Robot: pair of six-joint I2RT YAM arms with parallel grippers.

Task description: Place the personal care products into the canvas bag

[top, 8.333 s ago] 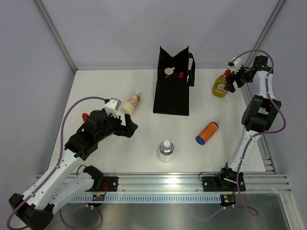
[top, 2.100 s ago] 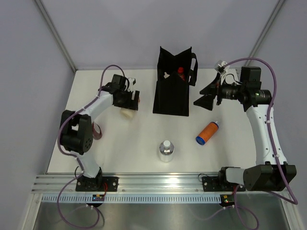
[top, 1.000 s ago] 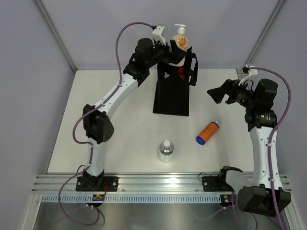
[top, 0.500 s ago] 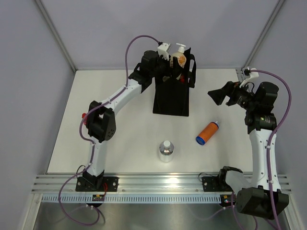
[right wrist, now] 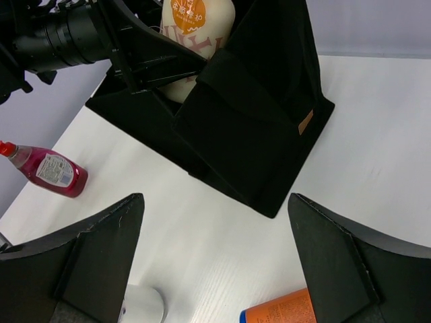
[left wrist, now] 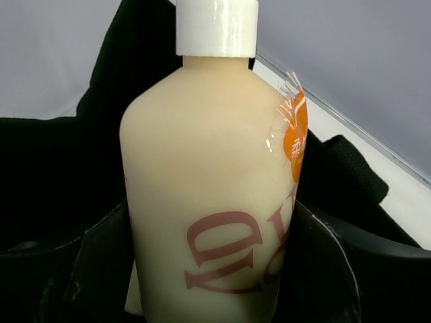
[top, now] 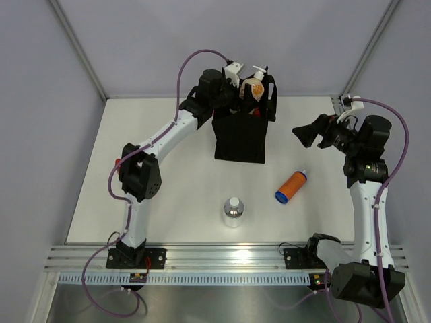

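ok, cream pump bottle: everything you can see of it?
The cream pump bottle is opaque glossy plastic, round-shouldered, with a white collar and pump head, brown lettering and an orange label patch. It is roughly upright, clamped in the left gripper, lower part down in the mouth of the black canvas bag, neck and pump above its rim.

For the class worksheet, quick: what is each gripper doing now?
Left gripper: shut on the cream pump bottle.
Right gripper: open, holding nothing.
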